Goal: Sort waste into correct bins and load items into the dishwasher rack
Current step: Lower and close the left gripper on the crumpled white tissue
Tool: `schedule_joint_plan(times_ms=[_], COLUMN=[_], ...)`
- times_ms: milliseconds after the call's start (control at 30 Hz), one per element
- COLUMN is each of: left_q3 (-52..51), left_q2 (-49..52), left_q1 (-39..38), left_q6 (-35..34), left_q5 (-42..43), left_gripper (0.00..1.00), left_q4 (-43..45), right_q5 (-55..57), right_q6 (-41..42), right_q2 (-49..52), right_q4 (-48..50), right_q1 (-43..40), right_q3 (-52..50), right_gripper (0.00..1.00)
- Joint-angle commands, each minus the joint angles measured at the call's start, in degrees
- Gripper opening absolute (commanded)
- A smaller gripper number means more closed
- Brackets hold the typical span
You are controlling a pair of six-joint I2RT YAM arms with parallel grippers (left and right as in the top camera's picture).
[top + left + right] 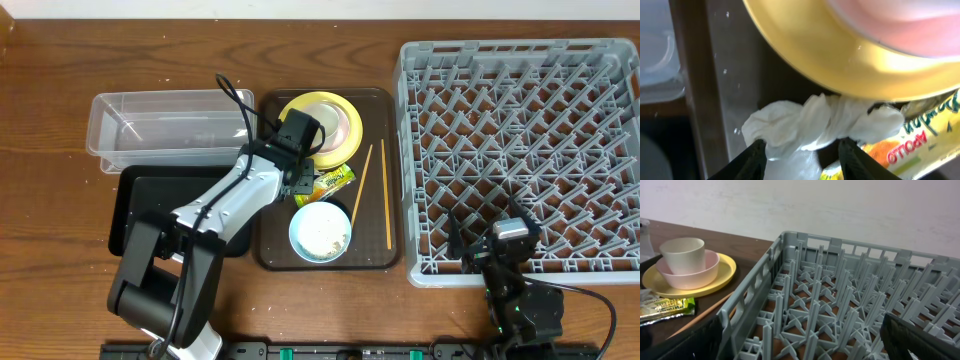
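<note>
— Where's the tissue (815, 120)?
— On the brown tray (372, 240), against the yellow plate's (840, 60) near rim, beside the wrapper (910, 145). The left pincer (804, 157) straddles it, half-open.
— And the right pincer (510, 238)?
— Wide, over the rack's (520, 120) near edge.

Left arm reaching out, right arm tucked in.
My left arm (225, 205) stretches forward and to the right, wrist pitched down, left gripper (800, 150) jaws partway apart. My right arm (520, 300) sits folded by its base, right gripper (490, 232) spread wide.
</note>
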Motion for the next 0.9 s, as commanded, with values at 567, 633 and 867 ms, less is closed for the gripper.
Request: schedule_joint_plan(times_ms=[567, 633, 867], left_q3=[-3.5, -3.7, -5.7], left_q2=[0.9, 0.9, 0.9], left_q1=[0.0, 0.0, 0.0], left_q6=[0.3, 0.3, 0.3], left_q5=[-3.8, -3.8, -3.8], left_gripper=[0.38, 0.38, 0.38], left_q4=[3.7, 4.1, 8.0], right_q5=[0.3, 0.3, 0.3], right_q6=[-0.6, -0.6, -0.6], right_q2=[-0.3, -0.3, -0.3], right_q4=[-0.2, -0.2, -0.2], right_q1=[0.5, 0.5, 0.5], right_q3=[-0.1, -0.1, -0.1], right_gripper=[0.99, 0.99, 0.99])
